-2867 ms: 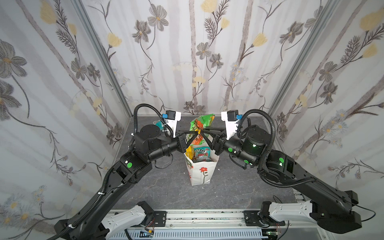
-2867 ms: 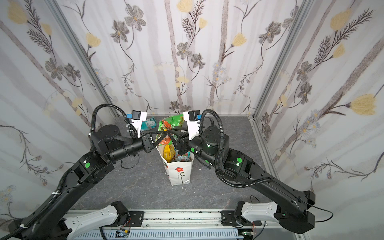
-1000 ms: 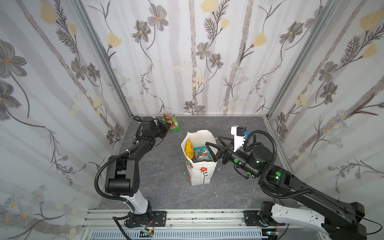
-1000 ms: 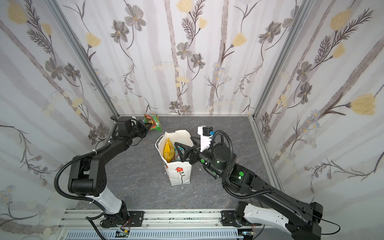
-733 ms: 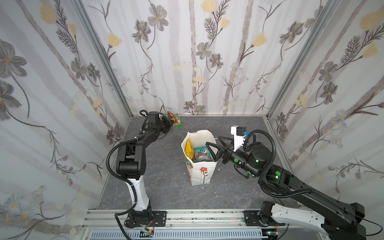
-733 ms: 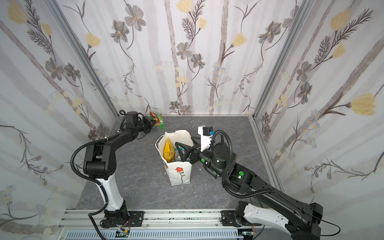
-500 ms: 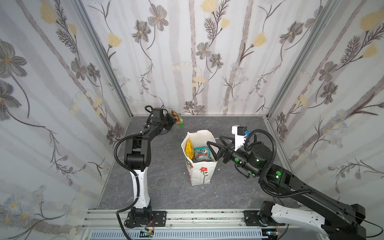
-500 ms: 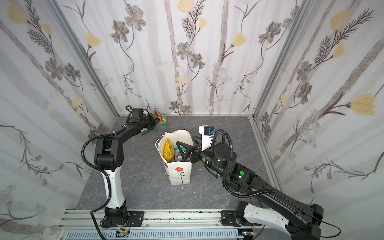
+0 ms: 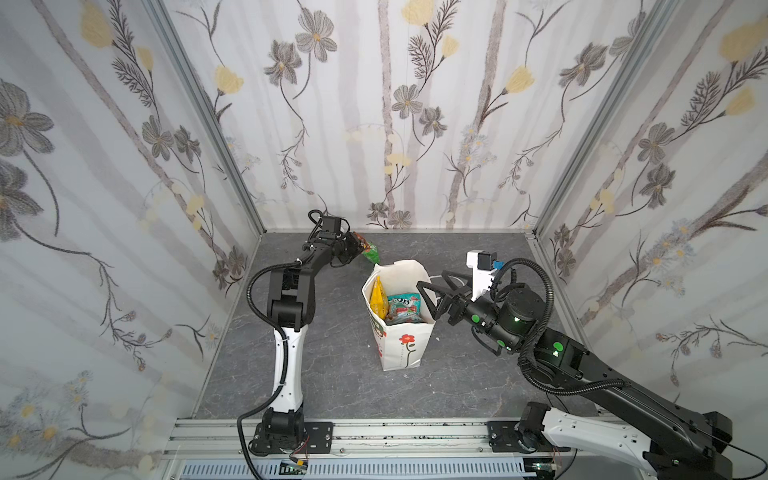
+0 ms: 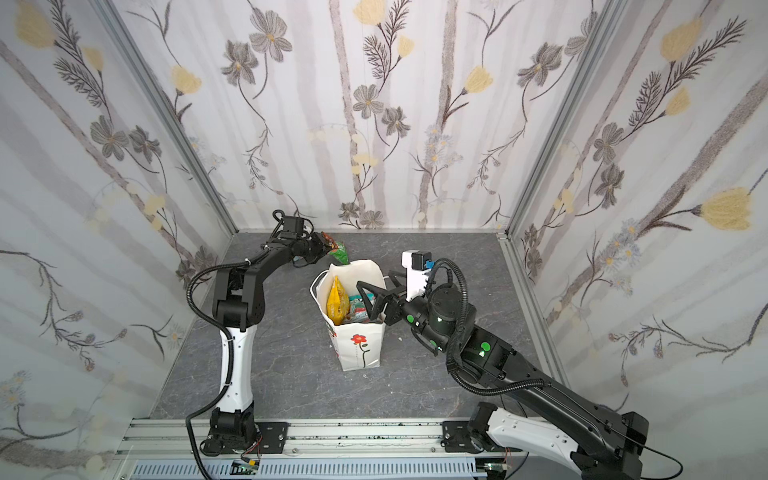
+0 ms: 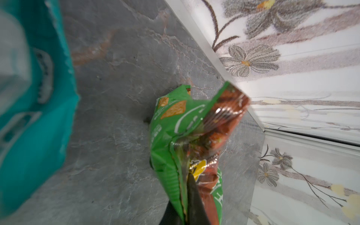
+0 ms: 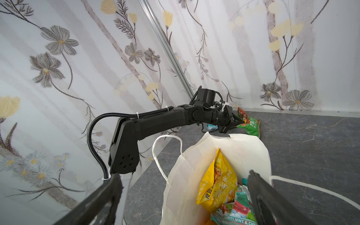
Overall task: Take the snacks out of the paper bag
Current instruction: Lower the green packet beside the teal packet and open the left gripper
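The white paper bag (image 9: 390, 353) (image 10: 347, 357) (image 12: 185, 175) stands upright mid-floor, mouth open. A yellow packet (image 9: 377, 297) (image 10: 337, 301) (image 12: 218, 183) and a teal mint packet (image 9: 403, 305) (image 12: 237, 210) stick up inside it. Behind the bag, near the back wall, my left gripper (image 9: 358, 248) (image 10: 326, 246) (image 11: 188, 179) (image 12: 238, 123) is shut on the edge of a green-orange packet (image 9: 370, 251) (image 10: 337, 249) (image 11: 175, 126) (image 12: 249, 124), held low over the floor. My right gripper (image 9: 432, 279) (image 10: 374, 279) (image 12: 184, 178) stands open at the bag's right rim, holding nothing.
Another teal packet (image 11: 29, 116) (image 12: 211, 126) lies on the grey floor beside the left gripper. The back wall (image 9: 415, 166) stands close behind the green-orange packet. A white cord handle (image 12: 167, 148) arches off the bag's rim; a second cord (image 12: 311, 189) sticks out from the rim.
The left arm has carried the green-orange packet out of the bag to the back left, then along the back wall toward the bag. The right gripper drew back from the bag's mouth.
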Motion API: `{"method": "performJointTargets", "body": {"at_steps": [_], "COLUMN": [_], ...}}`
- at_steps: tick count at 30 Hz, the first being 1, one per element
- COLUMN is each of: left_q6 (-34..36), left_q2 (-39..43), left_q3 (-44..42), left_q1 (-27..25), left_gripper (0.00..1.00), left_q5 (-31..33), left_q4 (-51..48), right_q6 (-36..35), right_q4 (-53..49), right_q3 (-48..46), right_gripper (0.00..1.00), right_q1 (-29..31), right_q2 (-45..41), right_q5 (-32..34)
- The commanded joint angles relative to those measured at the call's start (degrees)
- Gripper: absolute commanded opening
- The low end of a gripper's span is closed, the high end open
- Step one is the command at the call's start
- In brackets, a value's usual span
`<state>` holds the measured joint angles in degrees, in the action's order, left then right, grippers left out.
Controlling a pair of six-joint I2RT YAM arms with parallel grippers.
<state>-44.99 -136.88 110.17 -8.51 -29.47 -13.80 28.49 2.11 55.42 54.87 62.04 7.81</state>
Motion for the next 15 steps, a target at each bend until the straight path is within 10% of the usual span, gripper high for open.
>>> {"method": "performJointTargets", "body": {"at_steps": [1, 15], "left_q6": [5.36, 14.57], "left_q2": [-0.07, 6.28], "left_q3": [1.11, -1.04], "left_q1": [0.08, -0.19], "left_gripper": [0.14, 0.54], "left_q5": [3.98, 11.89], "left_q4": [-5.22, -10.07], "right_q6": [0.56, 1.01], "right_q4": [0.26, -1.08], "right_q3": [-0.05, 1.16], "right_gripper": [0.99, 0.99], "right_q1": [-0.03, -0.04], "right_q2": [-0.35, -0.75], "right_q5": [-0.85, -1.24]}}
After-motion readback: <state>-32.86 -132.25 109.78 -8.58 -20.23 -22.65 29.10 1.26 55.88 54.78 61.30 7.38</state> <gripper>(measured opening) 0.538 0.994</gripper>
